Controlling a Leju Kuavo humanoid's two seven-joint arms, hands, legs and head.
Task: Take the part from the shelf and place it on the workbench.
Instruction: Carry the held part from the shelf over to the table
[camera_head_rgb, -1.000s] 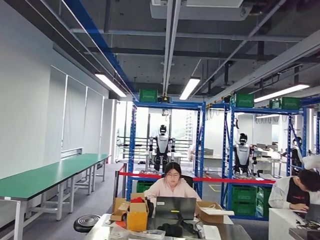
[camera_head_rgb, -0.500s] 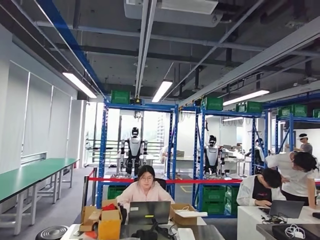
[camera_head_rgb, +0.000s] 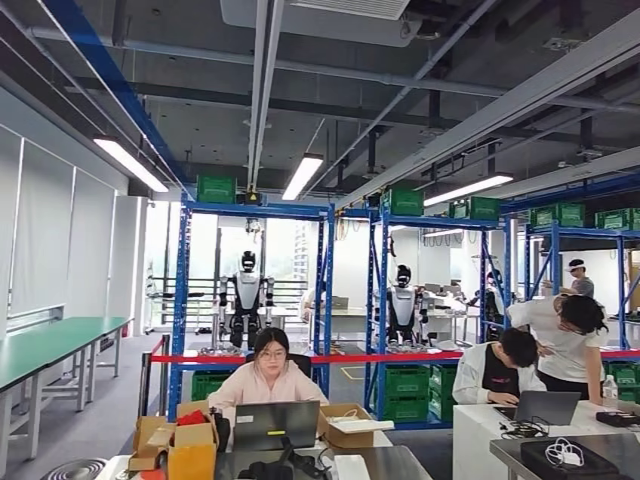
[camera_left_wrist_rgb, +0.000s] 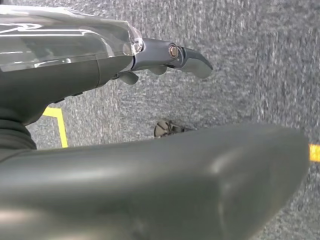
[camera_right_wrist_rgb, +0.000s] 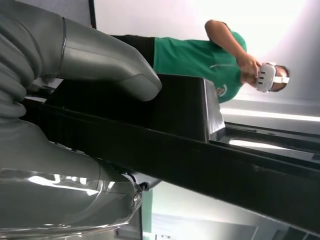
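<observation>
Carry step, judged: right hand (camera_right_wrist_rgb: 75, 120) grips black part (camera_right_wrist_rgb: 181, 125); left hand (camera_left_wrist_rgb: 151, 55) hangs with fingers apart, holding nothing. Next: locate surface, lower part.

The black part (camera_right_wrist_rgb: 181, 130) runs out past the picture's edge beyond the right hand (camera_right_wrist_rgb: 75, 125), so its full length and shape cannot be told. The thick thumb (camera_right_wrist_rgb: 113, 65) covers one stretch of it (the darker fingers lie hidden beneath the part). Beside the left hand (camera_left_wrist_rgb: 113, 115), the speckled floor (camera_left_wrist_rgb: 260, 65) is blurred.
</observation>
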